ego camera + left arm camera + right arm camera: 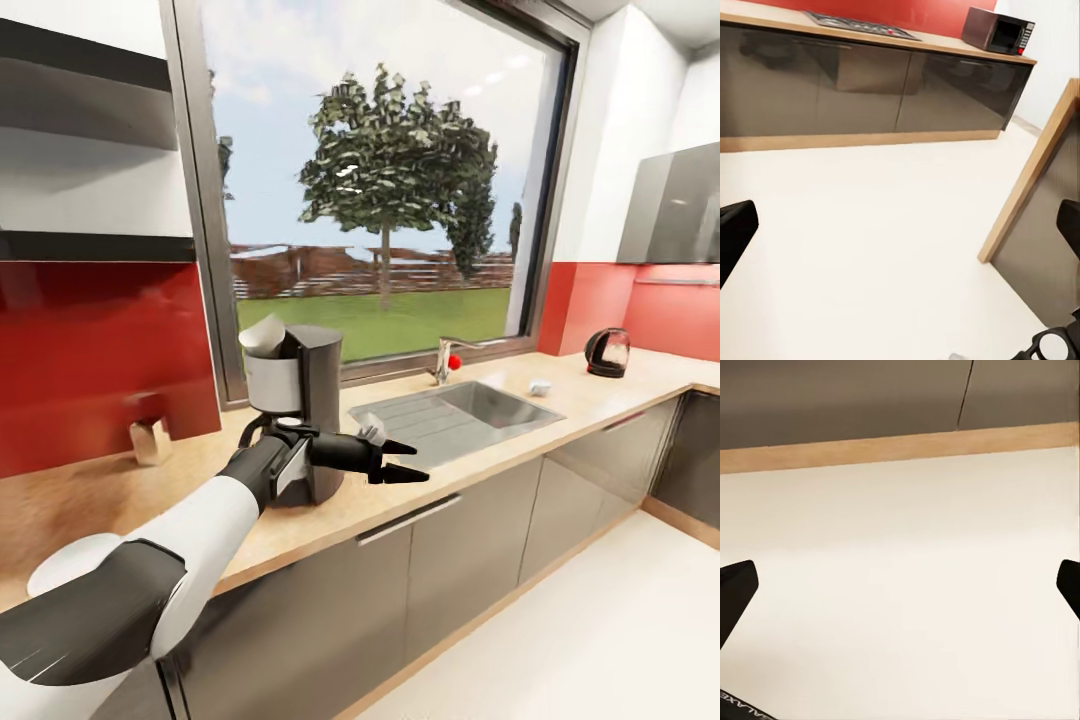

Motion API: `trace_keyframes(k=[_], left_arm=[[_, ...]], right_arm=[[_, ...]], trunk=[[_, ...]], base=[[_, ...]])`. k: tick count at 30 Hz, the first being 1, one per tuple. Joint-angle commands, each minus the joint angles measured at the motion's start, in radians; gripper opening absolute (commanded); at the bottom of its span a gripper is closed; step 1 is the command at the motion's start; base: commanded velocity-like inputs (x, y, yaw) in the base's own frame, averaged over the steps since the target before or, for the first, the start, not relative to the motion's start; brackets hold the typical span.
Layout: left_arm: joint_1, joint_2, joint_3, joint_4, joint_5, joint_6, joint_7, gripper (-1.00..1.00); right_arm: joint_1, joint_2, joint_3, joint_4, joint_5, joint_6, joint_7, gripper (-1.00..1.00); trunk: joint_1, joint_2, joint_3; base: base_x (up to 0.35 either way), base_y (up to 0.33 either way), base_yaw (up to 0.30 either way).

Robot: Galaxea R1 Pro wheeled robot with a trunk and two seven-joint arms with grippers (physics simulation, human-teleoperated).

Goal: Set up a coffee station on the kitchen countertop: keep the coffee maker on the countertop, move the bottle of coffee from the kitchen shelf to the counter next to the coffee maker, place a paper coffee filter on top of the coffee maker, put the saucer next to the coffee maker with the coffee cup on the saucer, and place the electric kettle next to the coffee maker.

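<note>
The long light wood-grain bench (560, 395) looks matt and faintly mottled, over smooth grey cabinet fronts (470, 560) with a soft sheen. The inset brushed-steel sink (455, 415) is dull silver, its drainer ribbed. The tall black coffee maker (300, 400) has a matt plastic-looking body and a satin silver-grey basket; the crinkled white paper filter (262, 335) sits in its top. The rounded dark kettle (607, 352) is glossy and catches light. The red wall panel (90, 360) is mirror-glossy. The black left tool (400, 462) looks like matt plastic. The pale floor (870, 247) is smooth.
</note>
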Motion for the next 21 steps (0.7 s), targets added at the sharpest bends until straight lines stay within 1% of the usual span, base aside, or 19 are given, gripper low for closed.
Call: trace_keyframes(k=[1,5,8,12,21], left_arm=[[-0.001,0.000,-0.003,0.001,0.006,0.010,-0.002,1.00],[-0.001,0.000,-0.003,0.001,0.006,0.011,-0.002,1.00],[-0.001,0.000,-0.003,0.001,0.006,0.011,-0.002,1.00],[-0.001,0.000,-0.003,0.002,0.006,0.011,-0.002,1.00],[-0.001,0.000,-0.002,0.005,0.006,0.011,-0.002,1.00]], right_arm=[[-0.001,-0.001,0.004,0.000,0.003,-0.003,-0.001,1.00],[-0.001,-0.001,0.004,0.000,0.003,-0.003,-0.001,1.00],[-0.001,-0.001,0.004,0.000,0.003,-0.004,-0.001,1.00],[-0.001,-0.001,0.004,0.000,0.003,-0.004,-0.001,1.00],[-0.001,-0.001,0.005,-0.002,0.003,-0.003,0.000,1.00]], trunk=[[0.000,-0.001,-0.001],[0.000,-0.001,-0.001],[0.000,-0.001,-0.001],[0.000,-0.001,-0.001],[0.000,-0.001,-0.001]], base=[[0.000,-0.057,-0.280],[0.000,-0.197,-0.259],[0.000,-0.246,-0.127],[0.000,-0.101,-0.040],[-0.006,-0.035,-0.009]])
